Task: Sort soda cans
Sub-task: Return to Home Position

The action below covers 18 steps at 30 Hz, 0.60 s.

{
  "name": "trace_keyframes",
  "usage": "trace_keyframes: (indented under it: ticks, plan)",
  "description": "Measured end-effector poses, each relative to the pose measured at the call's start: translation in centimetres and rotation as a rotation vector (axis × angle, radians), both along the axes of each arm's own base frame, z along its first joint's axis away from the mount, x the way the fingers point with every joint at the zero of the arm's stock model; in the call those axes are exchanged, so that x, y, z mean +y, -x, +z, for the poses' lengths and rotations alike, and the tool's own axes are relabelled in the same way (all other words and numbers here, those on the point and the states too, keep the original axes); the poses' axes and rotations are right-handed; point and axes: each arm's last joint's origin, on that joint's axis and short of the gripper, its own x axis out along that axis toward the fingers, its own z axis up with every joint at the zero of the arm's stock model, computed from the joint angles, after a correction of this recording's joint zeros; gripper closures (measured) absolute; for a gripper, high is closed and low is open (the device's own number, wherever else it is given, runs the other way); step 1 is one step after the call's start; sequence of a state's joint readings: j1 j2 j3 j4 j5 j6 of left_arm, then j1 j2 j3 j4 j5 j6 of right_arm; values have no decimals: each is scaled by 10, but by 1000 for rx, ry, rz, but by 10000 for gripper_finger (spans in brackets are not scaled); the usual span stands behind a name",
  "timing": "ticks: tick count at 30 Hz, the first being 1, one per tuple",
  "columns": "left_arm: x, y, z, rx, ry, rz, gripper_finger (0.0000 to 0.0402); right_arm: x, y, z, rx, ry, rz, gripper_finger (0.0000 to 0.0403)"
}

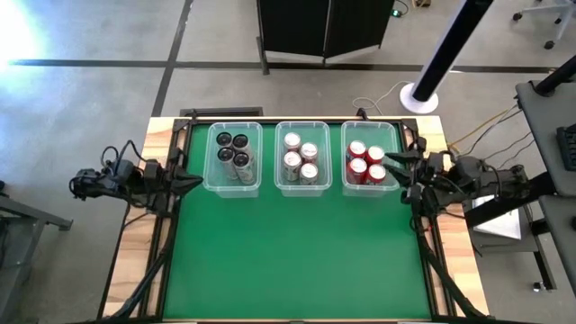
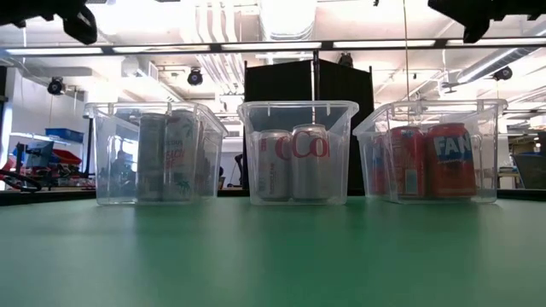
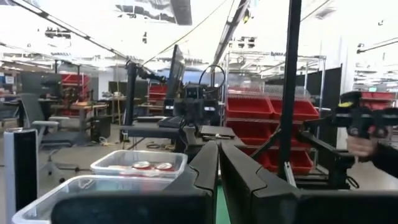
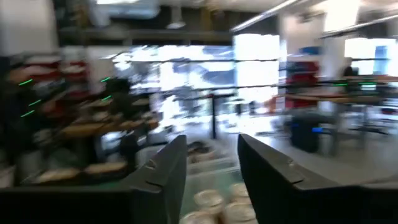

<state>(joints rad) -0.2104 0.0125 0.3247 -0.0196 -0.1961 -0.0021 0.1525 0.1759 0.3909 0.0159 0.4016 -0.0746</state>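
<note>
Both empty: left pincer (image 1: 187, 180) closed, right pincer (image 1: 400, 167) open beside the bin (image 1: 370, 124) of red cans (image 1: 366, 163), which a careless swing could knock.

Setting: robotics lab in an open workshop hall. Evidence: grey polished concrete floor (image 1: 90, 99); exposed white ceiling ducts (image 2: 286, 17) and long strip lights (image 2: 401, 43); stacked red plastic storage bins (image 3: 249, 107); black freestanding partition panel (image 2: 307, 94); thin white cable (image 1: 382, 93) trailing on the floor behind the green-topped wooden counter (image 1: 297, 261).
</note>
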Motion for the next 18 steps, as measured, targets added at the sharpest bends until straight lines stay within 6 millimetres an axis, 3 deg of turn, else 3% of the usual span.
trace_keyframes:
  ticks: [3, 12, 14, 18]
  plan:
    - [-1, -2, -8, 18, -7, 0, 401, -5, 6, 0, -38, -28, -89, 284]
    - [-2, -10, -19, 30, 1, -1, 401, -12, 6, -13, 84, -73, -49, 386]
    - [-2, -11, -23, 38, 10, -4, 402, -10, 10, -14, 54, -27, 39, 390]
    - [-3, -13, -31, 53, 28, -10, 402, -9, 14, -27, 4, -23, 42, 390]
